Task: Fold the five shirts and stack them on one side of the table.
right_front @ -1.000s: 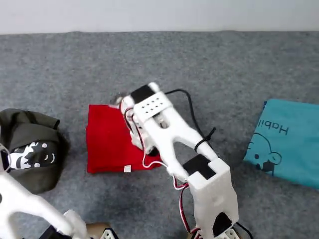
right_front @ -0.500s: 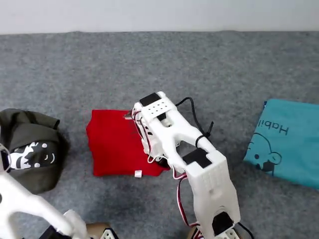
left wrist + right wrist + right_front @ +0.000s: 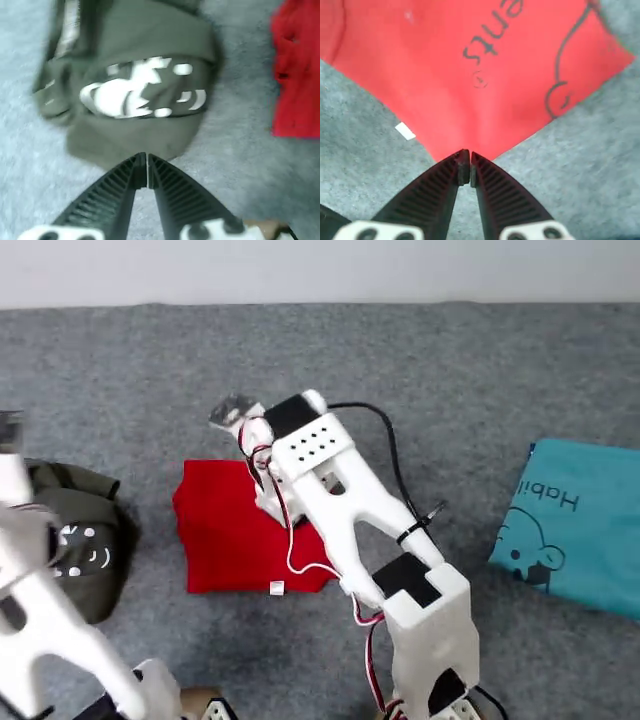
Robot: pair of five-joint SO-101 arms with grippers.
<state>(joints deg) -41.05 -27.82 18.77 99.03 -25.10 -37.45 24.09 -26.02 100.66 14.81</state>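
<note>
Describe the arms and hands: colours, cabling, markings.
Right arm: white shell, black servo blocks, a perforated plate near the wrist, thin red and white wires, one looping black cable. Left arm: plain white shell. Left hand and right hand: black ribbed fingers tapering to points, white bases.

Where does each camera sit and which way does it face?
High view: fixed above, looking down on the table; shows left arm, right arm, red shirt, dark green shirt, teal shirt.
Left wrist view: on the left arm, looking down past its shut left hand at the dark green shirt.
Right wrist view: on the right arm, looking past its shut right hand at the red shirt's corner.
Shared: the red shirt, in all three.
</note>
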